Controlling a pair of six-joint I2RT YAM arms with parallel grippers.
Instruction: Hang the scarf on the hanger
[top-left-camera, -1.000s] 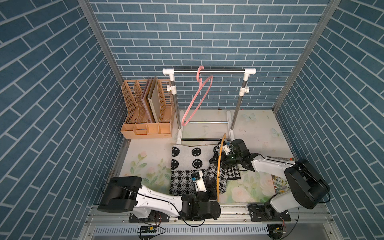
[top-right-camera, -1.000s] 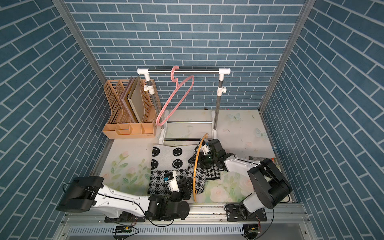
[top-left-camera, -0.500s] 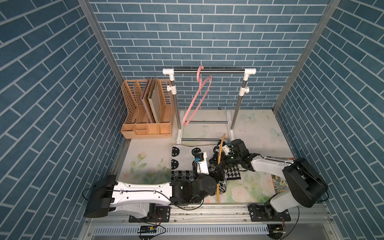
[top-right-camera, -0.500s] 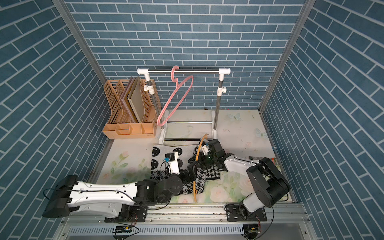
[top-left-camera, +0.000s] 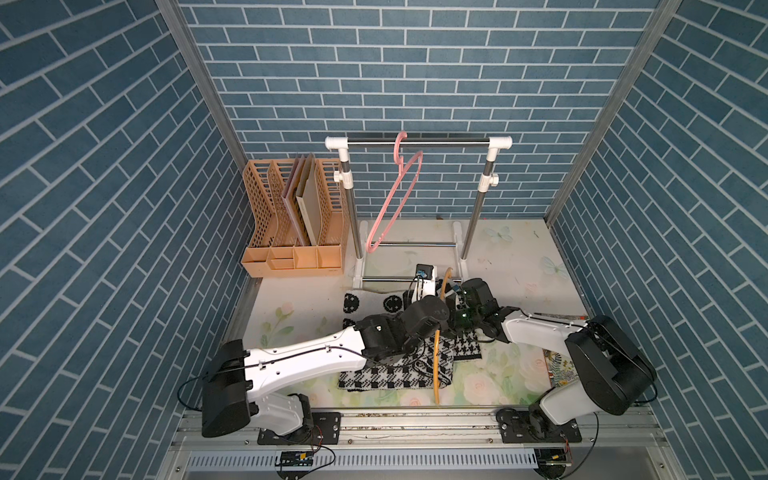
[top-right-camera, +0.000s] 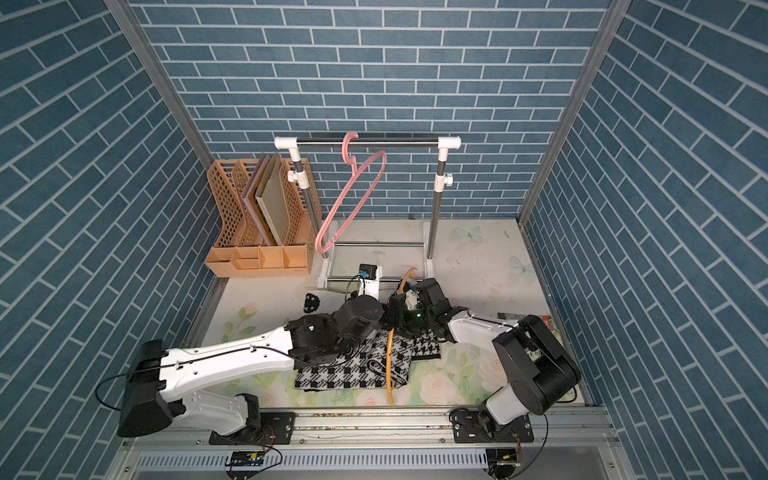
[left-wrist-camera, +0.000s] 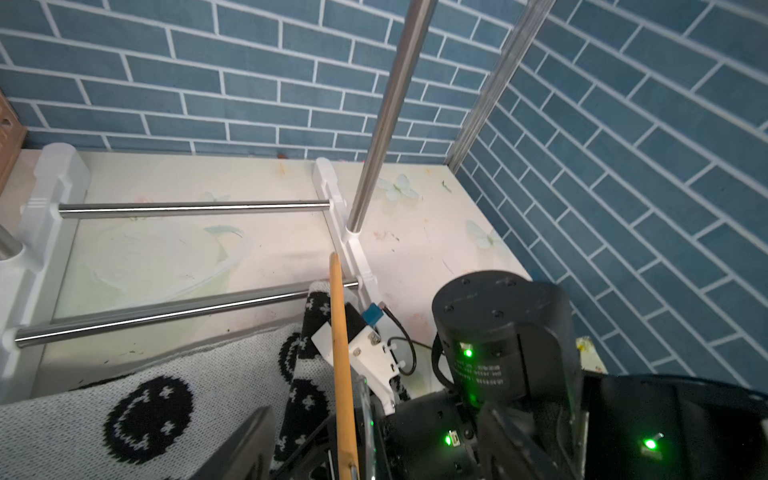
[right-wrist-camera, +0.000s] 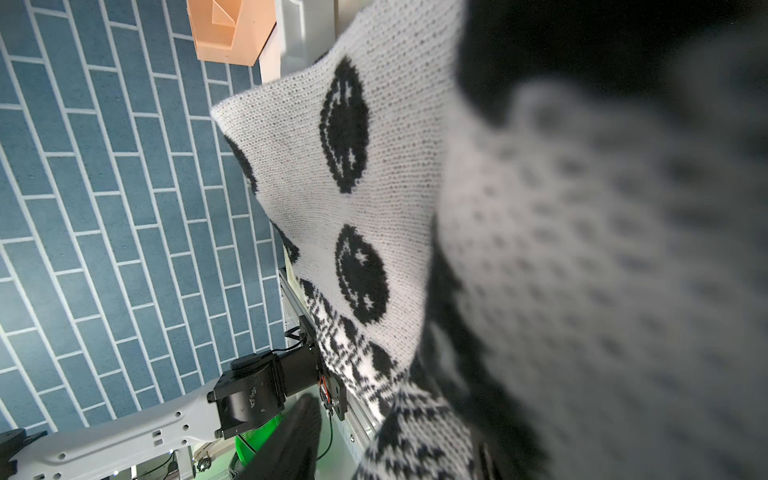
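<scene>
A: In both top views the scarf (top-left-camera: 399, 372) is seen lying on the table (top-left-camera: 519, 266), the orange hanger (top-left-camera: 436, 361) laid across it. The left gripper (top-left-camera: 436, 299) and right gripper (top-left-camera: 455, 311) are crowded at its far end; a knock between them is feared.

B: In the left wrist view the left jaws are seen spread, the hanger's bar between them. If closed off-centre, the bar could be pushed aside.

A: In the right wrist view much is hidden by raised, partly blurred scarf; the right jaws cannot be judged. A loose fold could be snagged.

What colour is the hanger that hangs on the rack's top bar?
It is a pink hanger, clearest in a top view.
</scene>
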